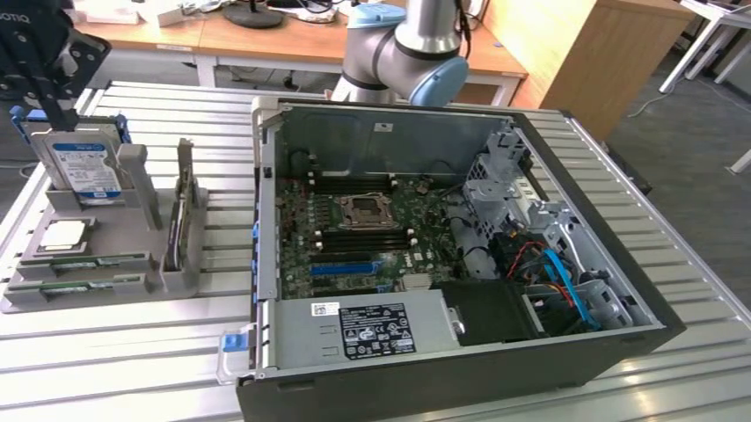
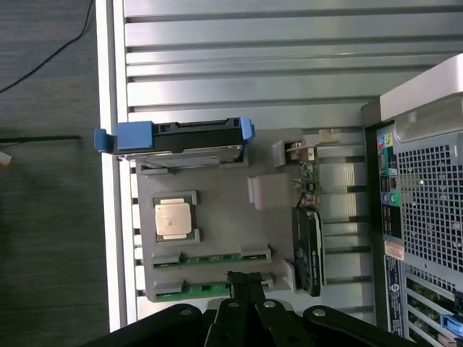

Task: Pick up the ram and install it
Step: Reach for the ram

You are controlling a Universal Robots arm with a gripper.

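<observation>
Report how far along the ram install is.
Done: nothing; both ram sticks lie in the gray holder. In hand: nothing; the gripper hangs above the holder, fingers shut and empty. Left: the whole pick-up and the install in the open computer case.

Ext. cam: high up, angled down over slatted metal table at mid range, open black PC tower case centred. Wrist cam: closer, straight down past black gripper onto grey plastic parts tray. Shared: tray, table, case edge.
</observation>
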